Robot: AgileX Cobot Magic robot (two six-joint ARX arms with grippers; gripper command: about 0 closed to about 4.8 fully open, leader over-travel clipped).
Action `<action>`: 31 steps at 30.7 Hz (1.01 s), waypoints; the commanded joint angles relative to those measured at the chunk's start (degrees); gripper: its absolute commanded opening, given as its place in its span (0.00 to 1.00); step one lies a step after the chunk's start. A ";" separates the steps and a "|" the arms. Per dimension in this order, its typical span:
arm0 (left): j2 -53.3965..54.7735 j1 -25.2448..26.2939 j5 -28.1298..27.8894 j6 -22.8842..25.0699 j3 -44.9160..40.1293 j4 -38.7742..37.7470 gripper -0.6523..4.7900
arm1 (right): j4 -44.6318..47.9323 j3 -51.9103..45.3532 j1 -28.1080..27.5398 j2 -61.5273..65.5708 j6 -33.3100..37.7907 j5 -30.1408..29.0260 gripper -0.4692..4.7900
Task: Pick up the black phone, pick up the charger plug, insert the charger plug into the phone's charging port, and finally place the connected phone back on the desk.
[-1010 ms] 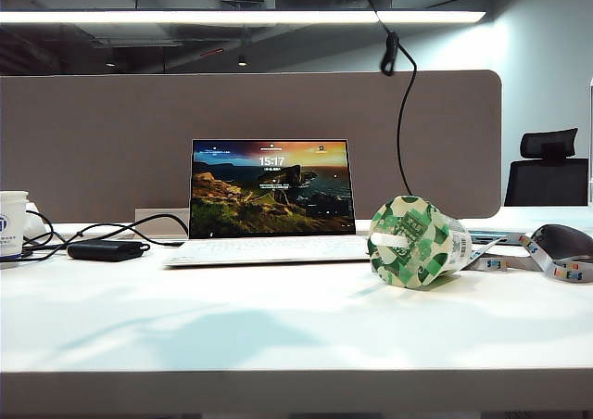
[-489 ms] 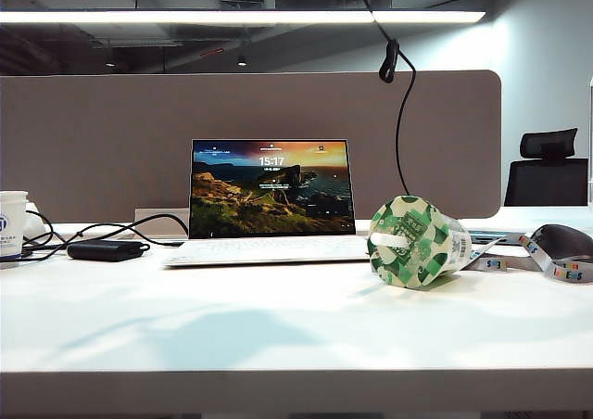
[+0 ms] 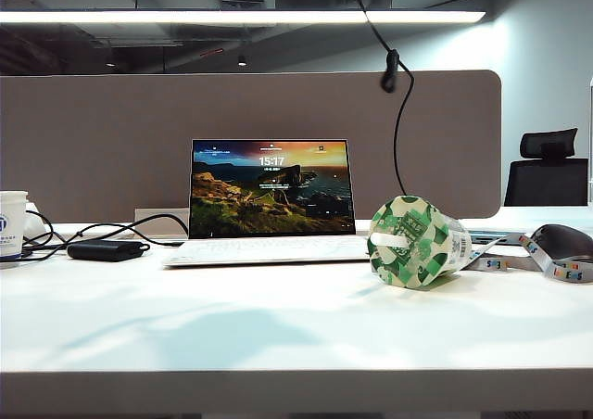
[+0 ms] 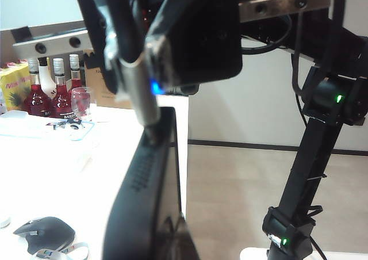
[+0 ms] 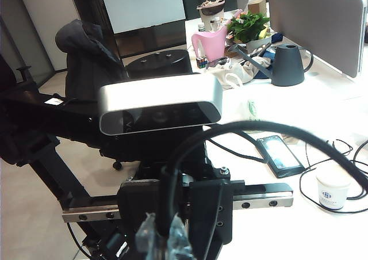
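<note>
The black phone (image 4: pixel 150 202) is held above the desk (image 4: pixel 63 174), and my left gripper (image 4: pixel 164 245) is shut on its near end, its fingers hidden behind it. My right gripper (image 4: pixel 141 64) is shut on the charger plug (image 4: pixel 144 102), a silvery connector with a blue light. The plug's tip meets the phone's far short edge at the charging port (image 4: pixel 154 136); how deep it sits I cannot tell. In the right wrist view the clear fingertips (image 5: pixel 148 237) pinch the black cable (image 5: pixel 190 150). The exterior view shows only the desk (image 3: pixel 278 336) and the hanging cable (image 3: pixel 392 71); both grippers and the phone are out of it.
On the desk stand an open laptop (image 3: pixel 271 189), a green yoghurt cup (image 3: pixel 414 241) on its side, a small black box (image 3: pixel 107 249) with cables, a white mug (image 3: pixel 11 224), and a mouse (image 3: pixel 561 243) with a lanyard. Bottles (image 4: pixel 54 93) stand at the far end.
The clip on the hanging cable has dropped slightly and swung a little right in the exterior view. Everything on the desk has stayed in place.
</note>
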 commanded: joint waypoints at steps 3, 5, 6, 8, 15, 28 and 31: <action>-0.37 -0.07 -0.48 -0.11 0.44 2.43 0.11 | 0.17 0.28 0.20 -0.15 -0.39 0.28 0.08; -0.37 -0.07 -0.44 0.09 0.44 2.84 0.11 | 0.17 0.28 0.20 -0.15 -0.39 0.31 0.08; -0.37 -0.07 -0.46 0.09 0.44 2.91 0.11 | 0.17 0.28 0.20 -0.15 -0.39 0.31 0.08; -0.37 -0.07 -0.52 0.07 0.44 2.93 0.11 | 0.17 0.28 0.22 -0.15 -0.42 0.28 0.08; -0.37 -0.07 -1.97 -0.15 0.44 5.11 0.11 | 0.13 0.28 0.22 -0.15 -1.75 0.31 0.08; -0.37 -0.07 -1.70 -1.05 0.44 5.44 0.11 | -3.08 0.28 0.22 -0.15 -4.70 0.48 0.08; -0.37 -0.07 -1.70 -1.03 0.44 5.44 0.11 | -3.08 0.28 0.22 -0.15 -4.63 1.14 0.08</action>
